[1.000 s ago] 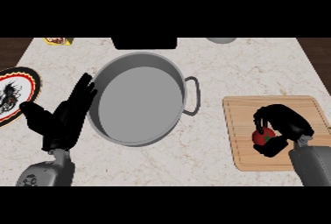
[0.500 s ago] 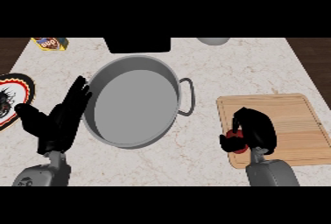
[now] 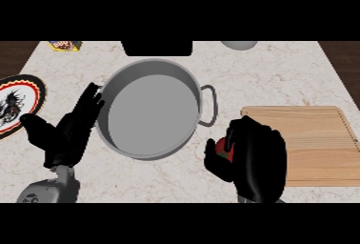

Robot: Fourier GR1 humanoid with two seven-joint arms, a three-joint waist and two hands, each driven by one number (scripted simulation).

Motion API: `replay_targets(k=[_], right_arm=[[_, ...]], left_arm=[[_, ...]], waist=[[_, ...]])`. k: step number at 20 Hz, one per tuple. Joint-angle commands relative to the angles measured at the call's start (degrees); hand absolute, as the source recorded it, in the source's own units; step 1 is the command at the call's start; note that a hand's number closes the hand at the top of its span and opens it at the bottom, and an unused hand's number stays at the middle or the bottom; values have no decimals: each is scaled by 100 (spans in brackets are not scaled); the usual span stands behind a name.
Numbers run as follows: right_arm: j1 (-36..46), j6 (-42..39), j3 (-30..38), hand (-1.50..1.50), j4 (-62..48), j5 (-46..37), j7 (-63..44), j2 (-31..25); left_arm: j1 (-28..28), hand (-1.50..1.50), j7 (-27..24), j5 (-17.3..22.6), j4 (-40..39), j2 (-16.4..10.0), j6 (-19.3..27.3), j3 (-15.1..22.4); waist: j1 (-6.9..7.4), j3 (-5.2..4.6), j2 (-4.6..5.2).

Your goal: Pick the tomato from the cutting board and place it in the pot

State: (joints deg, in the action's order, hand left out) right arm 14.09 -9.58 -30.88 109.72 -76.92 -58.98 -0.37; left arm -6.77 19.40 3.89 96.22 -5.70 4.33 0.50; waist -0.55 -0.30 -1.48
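Currently I've got the R hand curled round the tomato, w/ only a bit of red showing between thumb and fingers. It sits at the cutting board's left edge, w/ the tomato just off the board over the counter, below the pot's right handle and apart from it. L hand is released, fingers straight, just beside the pot's left rim. Patterned plate at far left.

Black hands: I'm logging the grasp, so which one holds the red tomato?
The right hand, curled round the red tomato at the wooden cutting board's left edge; the left hand is open beside the grey metal pot.
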Motion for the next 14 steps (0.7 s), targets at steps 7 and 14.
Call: replay_targets(k=[7, 14], right_arm=[[2482, -731, -1469, 150, 594, -41, -2436, 34], [3600, -388, -594, 150, -374, 888, -2513, 33]], left_arm=[[-258, 0, 165, 119, -3, -80, -162, -19], [-324, 0, -40, -227, -141, 225, 112, 274]], waist=[[230, 4, 93], [277, 7, 130]])
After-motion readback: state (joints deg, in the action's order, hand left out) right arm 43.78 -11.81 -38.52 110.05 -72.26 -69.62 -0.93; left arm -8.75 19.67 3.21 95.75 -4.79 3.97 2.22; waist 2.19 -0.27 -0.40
